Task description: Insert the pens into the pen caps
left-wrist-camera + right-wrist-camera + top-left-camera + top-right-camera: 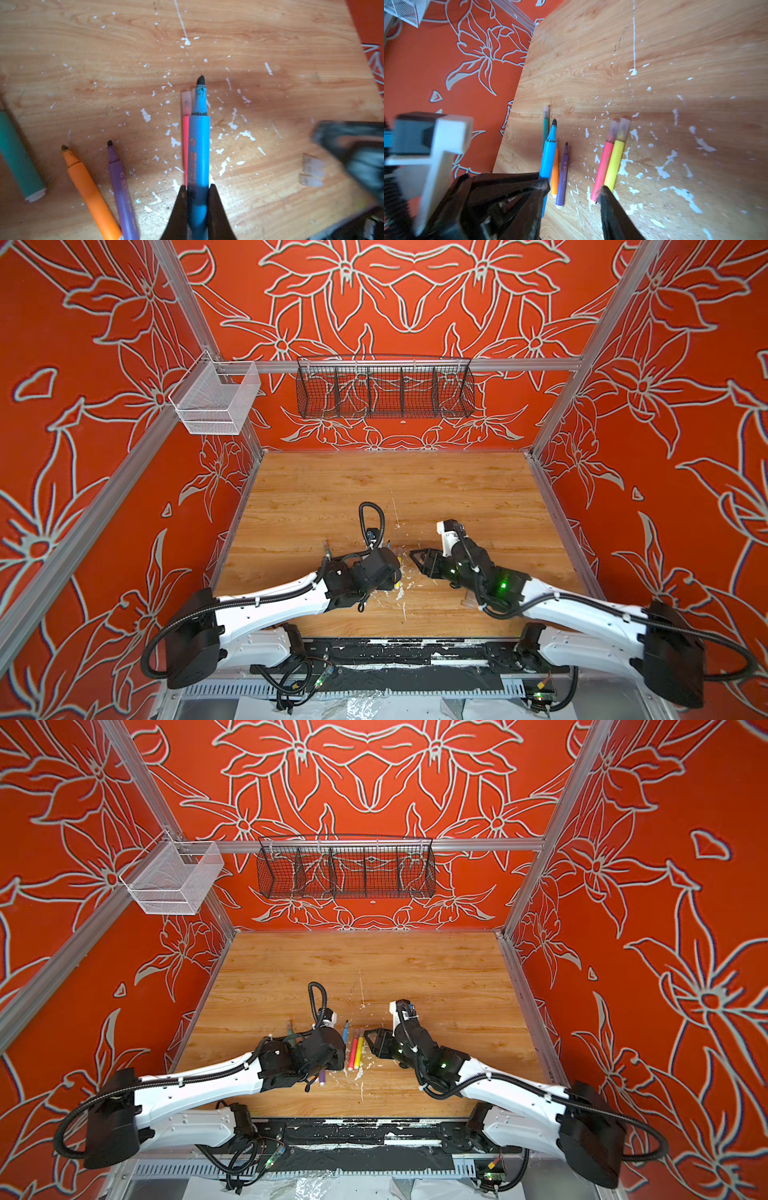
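Left fingers (217, 203): clamped on rear barrel of blue pen (345, 1032), seemingly lifted off desk (415, 969); long axis toward 12 o'clock in a top view, bare tip leading. Right fingers (610, 207): apart, holding nothing, at 3 o'clock of that pen. Spotted loose pen caps (312, 165) on desk, roughly 3 o'clock too, likely nearer right arm. Counted six pens: blue, orange (89, 187), purple (122, 191) uncapped; pink-red (602, 166), yellow (614, 162), green (545, 126) capped. Counted two loose caps; third not found.
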`<act>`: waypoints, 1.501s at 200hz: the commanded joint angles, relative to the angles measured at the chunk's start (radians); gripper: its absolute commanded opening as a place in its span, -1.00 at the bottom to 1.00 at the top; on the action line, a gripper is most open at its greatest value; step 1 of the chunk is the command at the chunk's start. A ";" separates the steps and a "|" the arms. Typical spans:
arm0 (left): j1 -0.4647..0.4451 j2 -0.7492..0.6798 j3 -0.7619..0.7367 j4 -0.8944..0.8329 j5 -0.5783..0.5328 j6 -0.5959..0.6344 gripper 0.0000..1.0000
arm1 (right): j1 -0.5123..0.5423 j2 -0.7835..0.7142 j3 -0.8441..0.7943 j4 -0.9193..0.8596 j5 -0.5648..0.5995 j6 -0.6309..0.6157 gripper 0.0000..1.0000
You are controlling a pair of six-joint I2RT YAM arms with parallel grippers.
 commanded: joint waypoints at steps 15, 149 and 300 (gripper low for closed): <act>-0.005 -0.086 -0.038 0.069 0.067 0.104 -1.00 | 0.040 0.137 0.095 0.200 -0.062 0.054 -0.06; -0.006 -0.119 -0.063 0.153 0.128 0.157 -0.68 | 0.050 0.230 0.081 0.339 -0.045 0.157 -1.00; -0.003 -0.068 -0.060 0.190 0.120 0.162 -1.00 | 0.077 -0.041 0.054 -0.177 0.196 0.022 -0.27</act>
